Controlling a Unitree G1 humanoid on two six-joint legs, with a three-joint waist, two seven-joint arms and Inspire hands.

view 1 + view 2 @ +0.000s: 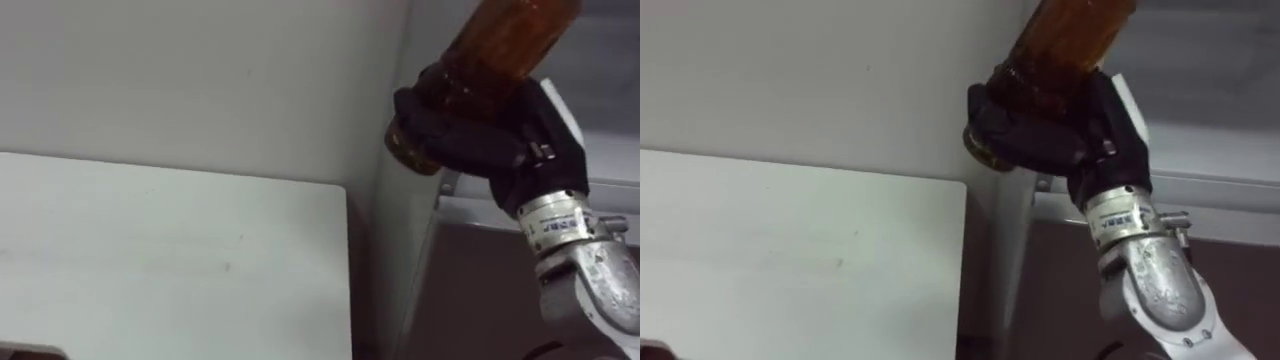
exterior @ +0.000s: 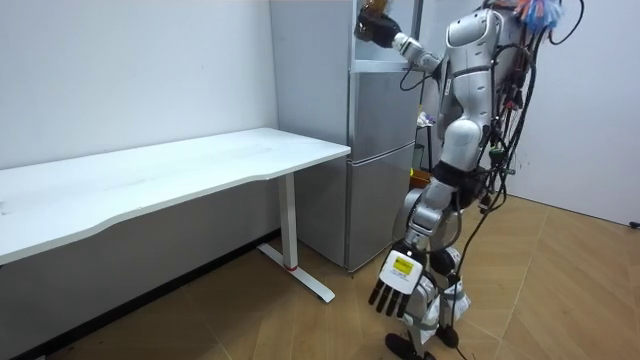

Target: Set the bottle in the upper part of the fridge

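Bottle (image 1: 505,40): brown, tilted, base low-left; held up in front of upper part of fridge (image 2: 380,150), can't tell if touching.
R hand (image 1: 470,135): fingers curled round bottle's lower end, arm raised.
L hand (image 2: 398,285): hangs by leg, fingers loose, holds nothing.
Robot: stands facing fridge, just beside white table (image 1: 170,260).

Bottle (image 1: 495,40) was amber, translucent and glossy; glass or plastic could not be told. Fingers (image 1: 440,132) of the right hand (image 1: 522,138) were matt black, its wrist collar (image 1: 556,224) bright brushed metal. Desk (image 1: 170,260) top was white, smooth and matt to its far right corner. Fridge (image 2: 380,130) skin looked smooth, grey, satin. Floor (image 2: 570,290) showed wood-grain boards with low sheen.
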